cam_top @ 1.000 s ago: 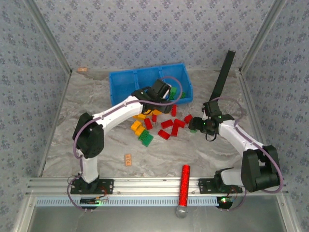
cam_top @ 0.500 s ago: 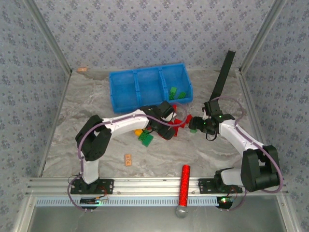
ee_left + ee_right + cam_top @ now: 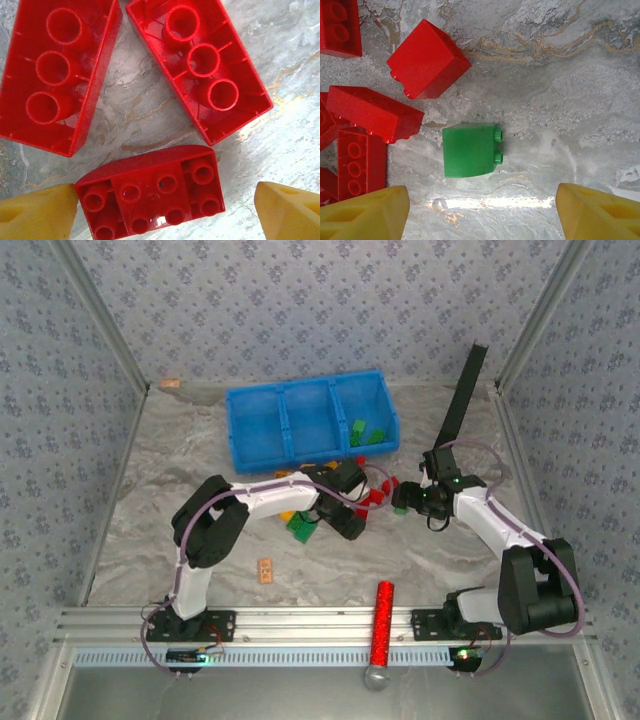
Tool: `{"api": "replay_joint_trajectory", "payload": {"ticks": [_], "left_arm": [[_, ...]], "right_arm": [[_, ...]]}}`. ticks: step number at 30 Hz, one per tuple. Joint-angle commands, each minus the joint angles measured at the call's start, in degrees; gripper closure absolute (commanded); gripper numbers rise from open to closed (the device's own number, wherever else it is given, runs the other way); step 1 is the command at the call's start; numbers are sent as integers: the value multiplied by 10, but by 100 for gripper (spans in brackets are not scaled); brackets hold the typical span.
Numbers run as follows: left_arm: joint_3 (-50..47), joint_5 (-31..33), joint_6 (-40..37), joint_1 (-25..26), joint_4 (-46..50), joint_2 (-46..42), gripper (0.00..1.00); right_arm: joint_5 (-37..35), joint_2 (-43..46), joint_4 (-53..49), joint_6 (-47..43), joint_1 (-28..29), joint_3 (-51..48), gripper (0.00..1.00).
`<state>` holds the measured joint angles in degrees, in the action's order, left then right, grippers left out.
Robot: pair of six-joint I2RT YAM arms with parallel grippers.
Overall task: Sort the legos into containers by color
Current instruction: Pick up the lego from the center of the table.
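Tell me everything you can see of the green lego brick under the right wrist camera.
The green brick is a small, squarish piece of glossy plastic that looks intact. It lies tipped on its side on the marbled table, with a smooth face up and two studs pointing toward the right of the right wrist view. Only the table touches it. The nearest red brick, to its left, lies apart from it. It sits ahead of the right gripper, whose jaws are open.

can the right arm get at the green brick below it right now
Probably yes: the right end effector is open over the green brick, which lies apart from the red bricks beside it.
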<state>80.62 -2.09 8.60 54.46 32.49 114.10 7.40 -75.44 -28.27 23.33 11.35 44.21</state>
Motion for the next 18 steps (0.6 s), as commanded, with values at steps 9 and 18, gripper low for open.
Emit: {"api": "replay_joint_trajectory", "payload": {"ticks": [9,18], "left_arm": [[29,18,21,3,6,37,17],[31,33,36,3,26,38,37]], "right_arm": [[10,-6,-15,-10,-6,14,22],[15,-9,-15,-11,-8,13,22]]}}
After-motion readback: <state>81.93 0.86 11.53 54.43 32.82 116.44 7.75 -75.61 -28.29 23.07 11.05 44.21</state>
